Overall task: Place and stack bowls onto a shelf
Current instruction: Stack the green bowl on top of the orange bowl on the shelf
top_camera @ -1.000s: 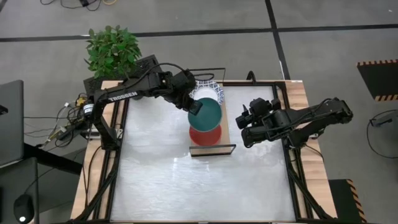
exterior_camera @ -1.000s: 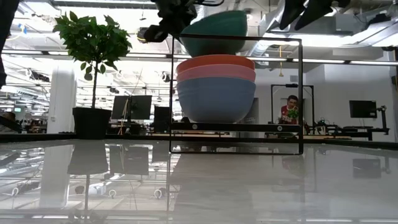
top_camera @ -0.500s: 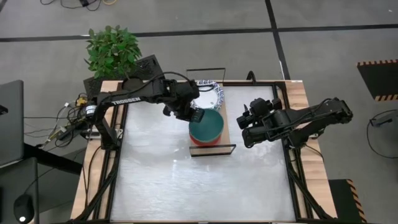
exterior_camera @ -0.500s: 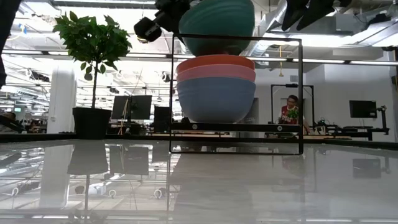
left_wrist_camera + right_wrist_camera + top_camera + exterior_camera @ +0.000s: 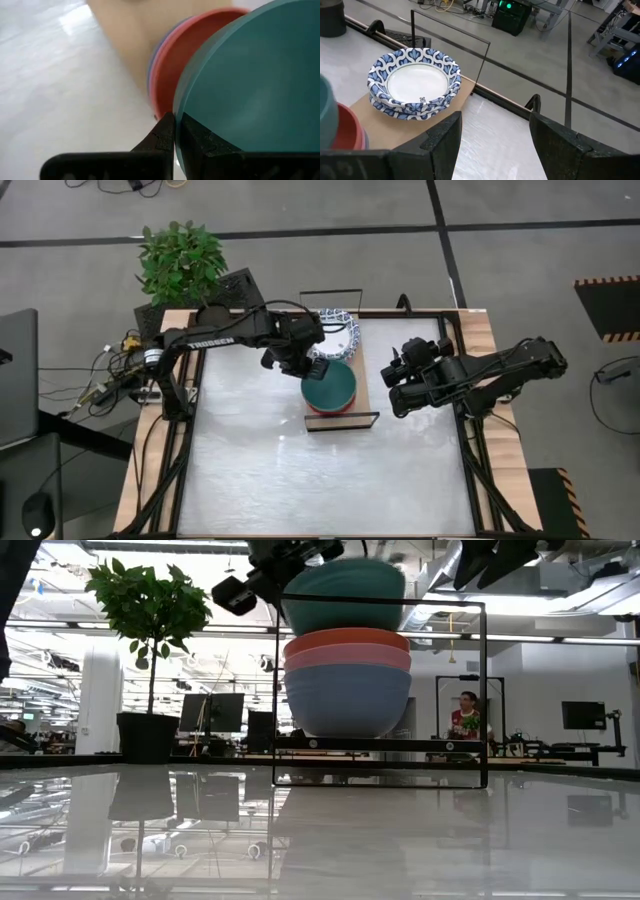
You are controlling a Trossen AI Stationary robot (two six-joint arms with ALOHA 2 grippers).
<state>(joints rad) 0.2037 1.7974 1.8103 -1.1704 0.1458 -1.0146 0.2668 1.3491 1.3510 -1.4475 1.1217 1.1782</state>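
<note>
My left gripper (image 5: 316,366) is shut on the dark green bowl (image 5: 331,385), which hangs over the stack of red (image 5: 347,639), pink (image 5: 347,657) and slate-blue (image 5: 347,700) bowls on the near half of the light-wood shelf (image 5: 368,376). In the left wrist view the green bowl (image 5: 250,85) covers most of the red bowl (image 5: 186,60). White bowls with blue patterned rims (image 5: 415,82) sit stacked on the shelf's far half. My right gripper (image 5: 492,145) waits open to the right of the shelf, above the table. My left gripper pinches the green bowl's rim (image 5: 178,107) on the side toward the table's left, one finger inside the bowl and one outside. The fingers slant down from the far left. The bowl sits slightly tilted just above the red bowl; whether they touch, I cannot tell.
Thin black wire frames stand at the shelf's near end (image 5: 341,420) and far end (image 5: 330,292). A potted plant (image 5: 180,260) stands off the table's far left corner. Bare white tabletop (image 5: 320,480) lies near the front. A person (image 5: 464,718) shows far behind.
My left gripper carried the green bowl from over the middle of the shelf toward the near edge and down. The bowl tipped up on the way, then levelled out and now hangs lower, right over the red bowl. The right arm kept still.
</note>
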